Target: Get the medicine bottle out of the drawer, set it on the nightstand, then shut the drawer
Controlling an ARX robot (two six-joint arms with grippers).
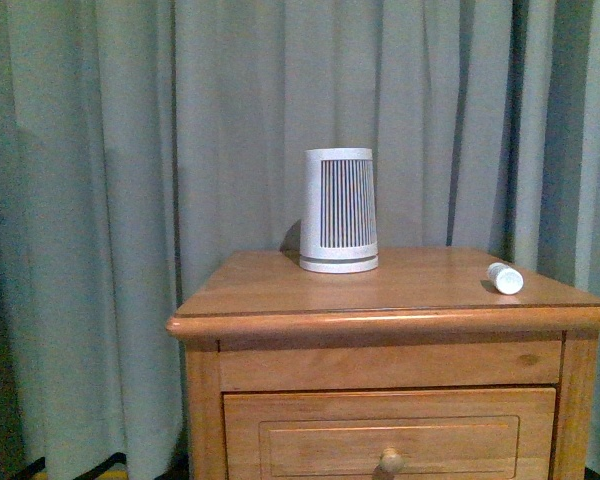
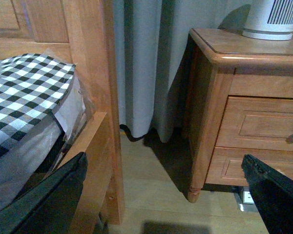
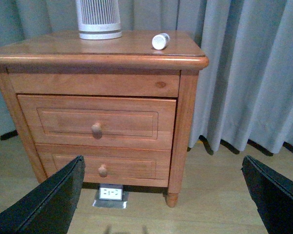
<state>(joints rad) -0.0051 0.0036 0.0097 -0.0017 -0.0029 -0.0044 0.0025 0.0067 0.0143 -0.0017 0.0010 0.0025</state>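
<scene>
The small white cylindrical medicine bottle (image 1: 504, 278) lay on its side near the right edge of the honey-brown wooden nightstand (image 1: 280, 290), well apart from the larger white tapered device with dark vertical slats (image 1: 339, 211) that stood upright further back and left of it. The upper drawer (image 3: 97, 122), with its recessed panel and round wooden knob (image 3: 96, 128), looked shut or very nearly so; in the right wrist view its front seemed to stand slightly proud of the frame, and whether it was fully home could not be told. The lower drawer (image 3: 105, 165) sat closed beneath it.

Neither arm showed in the front view. The left gripper (image 2: 161, 204) was spread wide and held nothing, facing the gap between the wooden bed frame (image 2: 95, 112) and the nightstand's left side. The right gripper (image 3: 161, 200) was likewise spread wide and empty, facing the drawer fronts from above the height of the nightstand's top.

By my judgement the task was almost finished. The main risk lay with the bottle: on its side so close to the edge, it could roll off if the cabinet were jolted, for instance by a hard final push on the drawer. A gripper nudging the top would do the same.
</scene>
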